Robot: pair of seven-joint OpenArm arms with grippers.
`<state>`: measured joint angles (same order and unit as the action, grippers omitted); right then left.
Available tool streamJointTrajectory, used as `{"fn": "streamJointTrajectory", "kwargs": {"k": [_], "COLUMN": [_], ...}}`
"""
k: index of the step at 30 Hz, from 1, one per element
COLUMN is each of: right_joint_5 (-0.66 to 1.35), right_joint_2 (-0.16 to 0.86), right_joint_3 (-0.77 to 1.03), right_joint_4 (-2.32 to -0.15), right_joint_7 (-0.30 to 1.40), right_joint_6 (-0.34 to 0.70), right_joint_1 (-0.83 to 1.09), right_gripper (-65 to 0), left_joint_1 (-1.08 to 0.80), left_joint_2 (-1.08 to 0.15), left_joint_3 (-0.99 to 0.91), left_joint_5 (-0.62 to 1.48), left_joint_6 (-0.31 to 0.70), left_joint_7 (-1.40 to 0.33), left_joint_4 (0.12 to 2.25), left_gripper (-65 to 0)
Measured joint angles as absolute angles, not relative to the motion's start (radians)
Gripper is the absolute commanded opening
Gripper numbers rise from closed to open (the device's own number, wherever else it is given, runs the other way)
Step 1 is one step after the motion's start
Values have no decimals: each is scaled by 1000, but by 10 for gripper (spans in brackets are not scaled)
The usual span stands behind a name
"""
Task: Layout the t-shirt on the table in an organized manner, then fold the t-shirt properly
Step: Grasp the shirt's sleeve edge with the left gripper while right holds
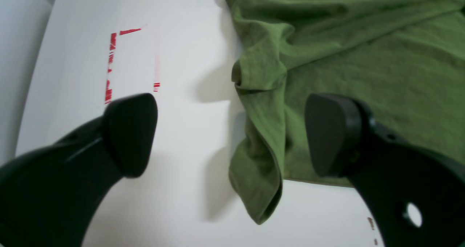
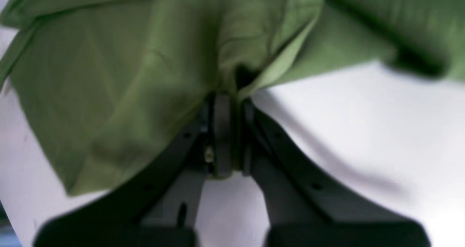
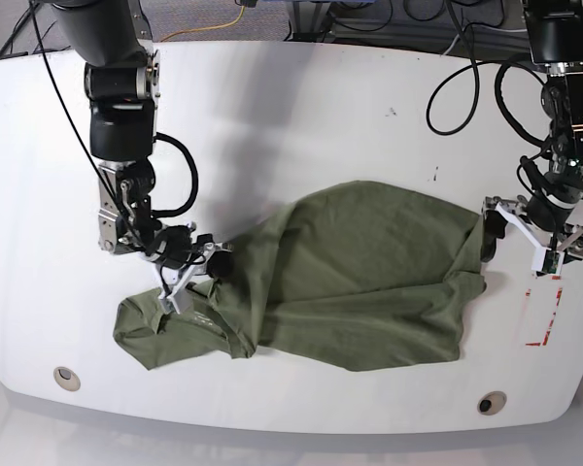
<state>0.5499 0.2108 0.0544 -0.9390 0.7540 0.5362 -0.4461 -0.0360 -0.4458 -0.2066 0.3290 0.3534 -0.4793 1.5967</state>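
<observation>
The olive-green t-shirt [image 3: 360, 282] lies crumpled and spread across the middle of the white table [image 3: 321, 116]. My right gripper [image 3: 202, 272] is shut on a bunched fold at the shirt's left part. In the right wrist view the closed jaws [image 2: 229, 105] pinch the cloth [image 2: 120, 76], which is lifted off the table. My left gripper [image 3: 521, 243] is open at the shirt's right edge. In the left wrist view it [image 1: 232, 134] straddles a rumpled edge fold of the shirt [image 1: 363, 58], one finger [image 1: 332, 134] over the cloth and the other over bare table.
A red dashed mark [image 3: 544, 325] [image 1: 110, 65] lies just right of the shirt, near my left gripper. Two grommet holes [image 3: 66, 376] [image 3: 486, 401] sit by the table's front edge. Cables hang over the far edge.
</observation>
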Motion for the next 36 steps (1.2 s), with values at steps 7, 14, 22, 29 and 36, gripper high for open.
{"fn": "streamJointTrajectory", "kwargs": {"k": [7, 14, 22, 29, 36], "right_joint_5": [531, 539, 537, 538, 535], "right_joint_2": [227, 223, 222, 221, 222], "right_joint_3": [81, 78, 81, 81, 81], "right_joint_4": [-1110, -1145, -1145, -1145, -1143], "right_joint_7": [848, 881, 887, 886, 885], "right_joint_6": [406, 393, 393, 393, 393], "right_joint_1": [-413, -418, -417, -415, -413], "right_gripper": [-644, -563, -331, -328, -331], "left_joint_1": [-38, -38, -38, -38, -38], "left_joint_2": [-447, -447, -447, -447, -447], "left_joint_3": [-207, -207, -207, -207, -207], "left_joint_5": [326, 326, 326, 326, 326], "left_joint_6": [352, 352, 353, 353, 353], "left_joint_7": [-479, -479, -479, -479, -479], "left_joint_4": [1597, 1597, 1597, 1597, 1597], "left_gripper": [-28, -28, -28, -28, -28]}}
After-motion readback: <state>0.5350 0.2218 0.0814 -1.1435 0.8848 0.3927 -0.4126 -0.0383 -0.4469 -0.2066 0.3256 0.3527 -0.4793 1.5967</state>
